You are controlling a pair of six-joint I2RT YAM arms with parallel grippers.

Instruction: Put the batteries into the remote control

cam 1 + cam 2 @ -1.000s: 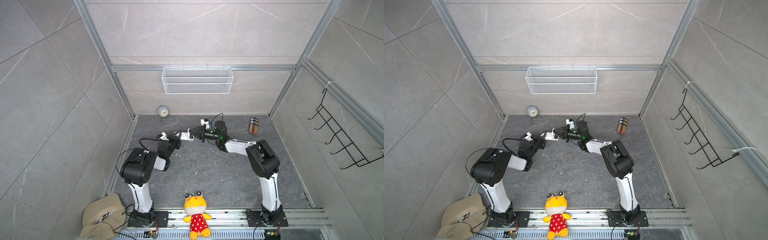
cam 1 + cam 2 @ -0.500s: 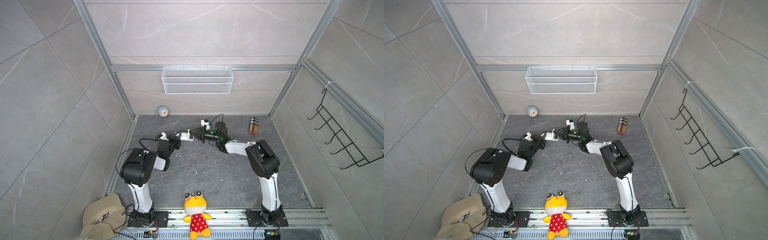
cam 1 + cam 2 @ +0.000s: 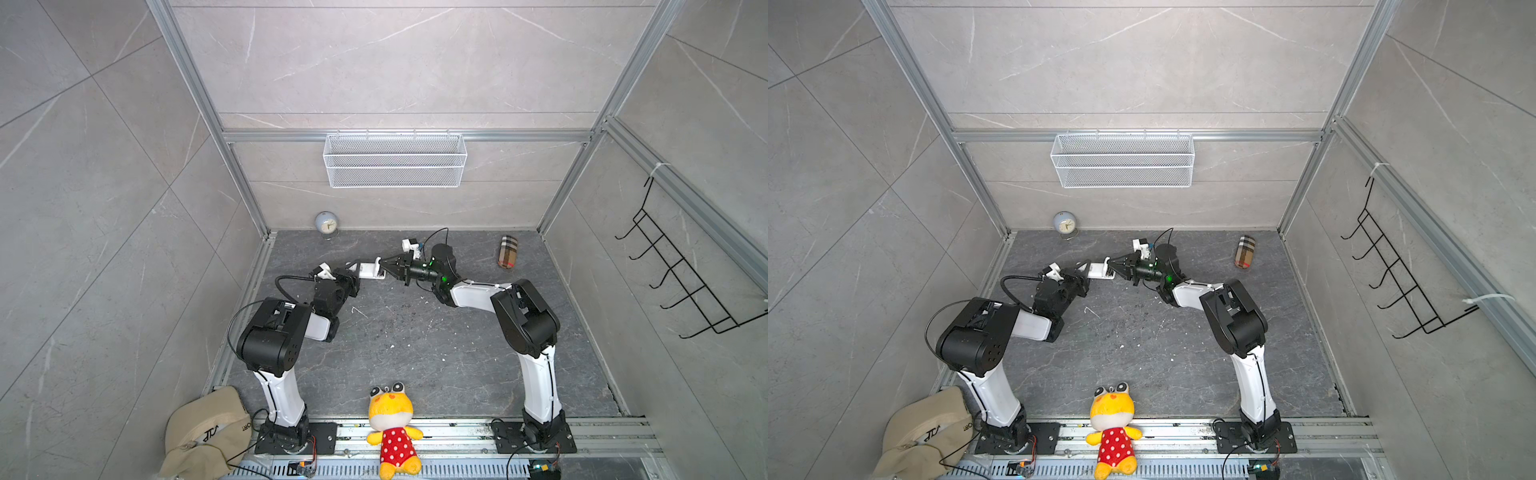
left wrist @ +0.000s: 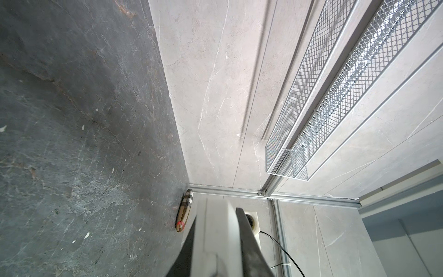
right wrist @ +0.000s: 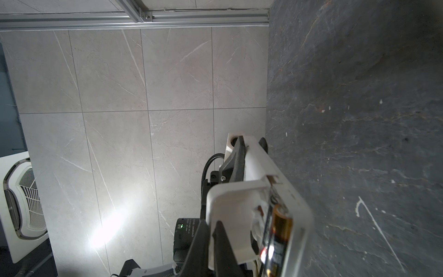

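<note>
Right tool (image 5: 210, 224) sits right at the open-backed end of the remote control (image 5: 230, 203). Its fingers are almost together with nothing between them, and I can't tell if they're fully closed. Just past it, one of the batteries (image 5: 278, 230) lies in the bay, and the slot beside it holds the other one. Further along, the left tool (image 4: 217, 223) is clamped on the remote, holding it over the desk (image 3: 415, 340). So, battery cover next: close it over the bay.

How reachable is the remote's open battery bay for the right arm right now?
Likely yes: the left pincer holds the remote control with its open bay end toward the right pincer, which sits right at it, nothing between.
</note>
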